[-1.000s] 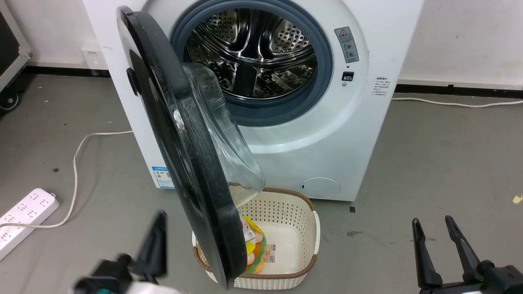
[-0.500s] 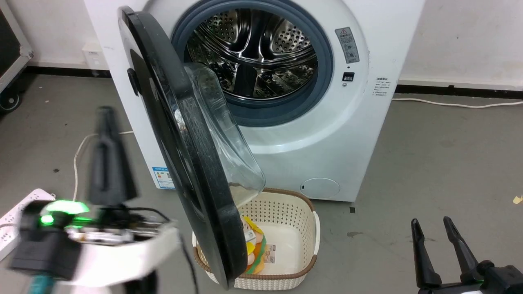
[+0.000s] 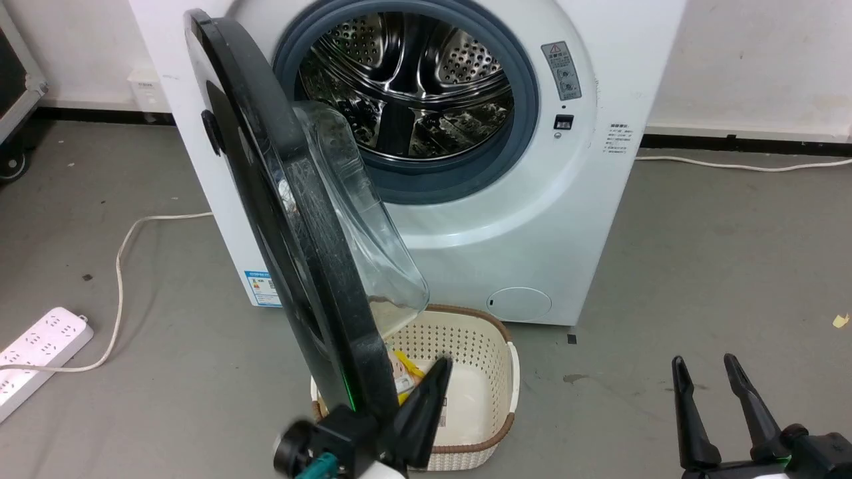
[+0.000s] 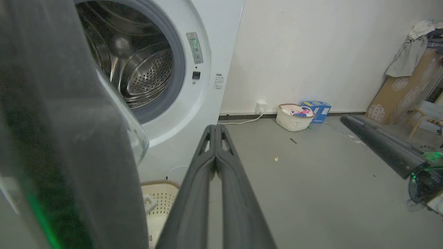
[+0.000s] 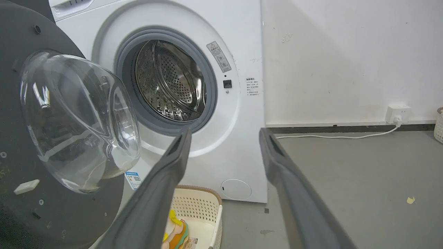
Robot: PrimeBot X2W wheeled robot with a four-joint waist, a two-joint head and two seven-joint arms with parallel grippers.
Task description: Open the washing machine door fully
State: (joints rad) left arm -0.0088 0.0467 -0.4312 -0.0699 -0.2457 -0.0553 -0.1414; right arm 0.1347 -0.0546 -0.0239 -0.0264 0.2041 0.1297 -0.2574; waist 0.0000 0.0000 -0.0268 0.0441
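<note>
We see the washing machine door (image 3: pixel 286 219) swung out from the washing machine (image 3: pixel 532 219), hinged on the machine's left side & standing approx square to its front, so not yet fully open. It's edge-on to our head cam, glass bowl facing the machine's right. The drum (image 3: pixel 413 86) is exposed, w/ the grey rubber ring (image 3: pixel 524 126) round it.

Our left gripper (image 3: pixel 440 366) is low in front of the machine, right by the door's free bottom edge on the glass side, above the basket (image 3: pixel 479 339) that sits on the floor just in front of the machine. In the left wrist cam the left gripper (image 4: pixel 215 128) has its fingers pressed together w/ nothing btw them, and the door (image 4: pixel 52 121) is just beside them. Whether they touch it, we can't tell.

Our right gripper (image 3: pixel 704 362) sits well out in front of the machine, toward its right side, fingers apart & empty. A power strip (image 3: pixel 40 346) lies on the floor off the machine's left.
</note>
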